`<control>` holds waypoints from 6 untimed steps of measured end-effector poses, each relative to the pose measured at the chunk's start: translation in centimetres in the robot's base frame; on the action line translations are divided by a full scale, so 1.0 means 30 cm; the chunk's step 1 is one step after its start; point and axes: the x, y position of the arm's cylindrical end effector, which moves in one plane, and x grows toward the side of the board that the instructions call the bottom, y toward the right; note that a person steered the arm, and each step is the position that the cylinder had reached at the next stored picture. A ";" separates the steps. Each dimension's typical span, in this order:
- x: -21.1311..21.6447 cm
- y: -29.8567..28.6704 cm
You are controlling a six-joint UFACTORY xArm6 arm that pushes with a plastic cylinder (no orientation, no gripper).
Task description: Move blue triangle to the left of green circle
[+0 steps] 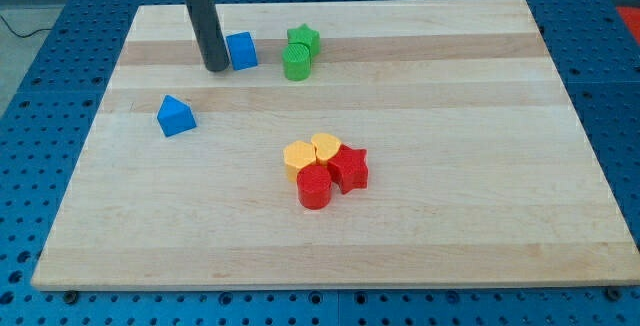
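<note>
A blue triangle (176, 116) lies on the wooden board (450, 166) at the view's left. A green circle (296, 63) sits near the view's top, touching a green star (304, 39) just above it. A blue cube (242, 50) sits left of the green circle. My tip (215, 68) rests on the board right beside the blue cube's left side, above and to the right of the blue triangle.
Near the board's middle is a tight cluster: a yellow hexagon (299, 156), a yellow heart (326, 147), a red star (349, 168) and a red circle (315, 188). The board lies on a blue perforated table (40, 86).
</note>
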 end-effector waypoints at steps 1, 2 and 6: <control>0.126 0.026; 0.185 0.127; 0.429 -0.084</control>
